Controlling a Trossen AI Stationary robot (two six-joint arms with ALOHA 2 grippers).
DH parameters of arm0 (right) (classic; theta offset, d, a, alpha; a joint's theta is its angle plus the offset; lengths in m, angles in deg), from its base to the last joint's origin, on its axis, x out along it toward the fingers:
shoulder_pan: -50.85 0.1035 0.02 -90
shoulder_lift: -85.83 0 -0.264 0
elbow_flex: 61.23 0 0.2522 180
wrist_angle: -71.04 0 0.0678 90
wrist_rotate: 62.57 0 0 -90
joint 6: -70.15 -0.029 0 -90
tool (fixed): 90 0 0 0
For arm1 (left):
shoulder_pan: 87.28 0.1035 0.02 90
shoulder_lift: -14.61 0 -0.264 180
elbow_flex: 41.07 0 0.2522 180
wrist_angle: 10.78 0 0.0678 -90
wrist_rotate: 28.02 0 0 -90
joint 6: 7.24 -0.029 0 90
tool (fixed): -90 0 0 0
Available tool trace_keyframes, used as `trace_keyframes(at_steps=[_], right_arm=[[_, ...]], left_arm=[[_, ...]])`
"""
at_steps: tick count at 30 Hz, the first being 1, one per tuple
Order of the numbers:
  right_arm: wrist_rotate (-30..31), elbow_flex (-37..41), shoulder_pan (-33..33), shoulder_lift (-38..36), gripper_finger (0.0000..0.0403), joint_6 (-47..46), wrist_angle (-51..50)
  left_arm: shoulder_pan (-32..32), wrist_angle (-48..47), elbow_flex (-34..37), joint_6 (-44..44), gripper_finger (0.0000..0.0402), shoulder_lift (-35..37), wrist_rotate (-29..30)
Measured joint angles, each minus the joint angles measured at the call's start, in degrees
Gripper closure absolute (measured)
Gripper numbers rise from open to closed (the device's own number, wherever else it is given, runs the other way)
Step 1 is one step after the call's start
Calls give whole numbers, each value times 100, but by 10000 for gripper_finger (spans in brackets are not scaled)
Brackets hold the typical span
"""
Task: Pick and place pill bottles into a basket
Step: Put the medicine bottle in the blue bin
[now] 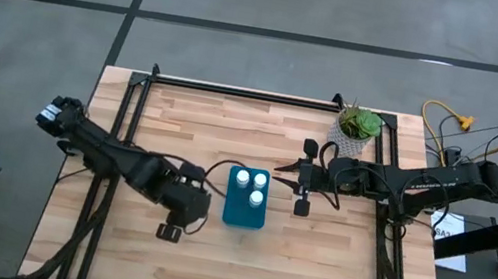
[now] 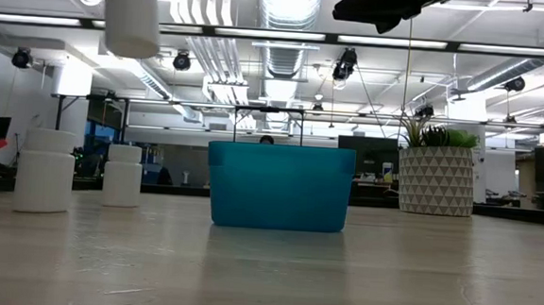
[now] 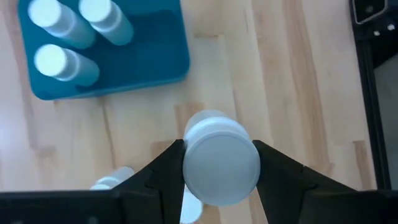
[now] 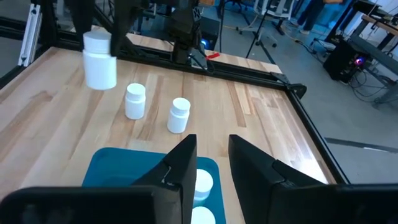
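The teal basket [image 1: 244, 210] stands mid-table with three white pill bottles [image 1: 255, 197] upright in it; they also show in the left wrist view [image 3: 53, 60]. My left gripper [image 1: 181, 211] is to the basket's left, shut on a white pill bottle [image 3: 221, 155] held high above the table [image 2: 132, 11]. Two more bottles [image 4: 135, 101] [image 4: 178, 115] [image 2: 46, 170] stand upright on the wood below it, left of the basket. My right gripper [image 4: 211, 163] hovers open and empty at the basket's right side [image 1: 295, 180]. My left gripper pinches the bottle between its two fingers, one on each side of the upper part at the cap [image 3: 189, 155]. The fingers [image 4: 118, 22] come from above, pointing down. The bottle hangs upright below them, lifted clear of the table [image 4: 99, 59].
A white patterned pot with a green plant [image 1: 356, 129] stands at the far right of the table. Black frame rails [image 1: 237, 90] run along the far edge and both sides. Bare wood lies in front of the basket [image 1: 237, 269].
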Motion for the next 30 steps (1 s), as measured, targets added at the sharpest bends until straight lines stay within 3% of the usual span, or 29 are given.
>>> trace_keyframes(at_steps=[18,30], right_arm=[[-3,0,0,0,327,-21,0],[0,0,-1,0,324,22,15]], left_arm=[[960,15,-130,-749,257,-104,-77],[1107,167,-648,-1313,257,-109,146]])
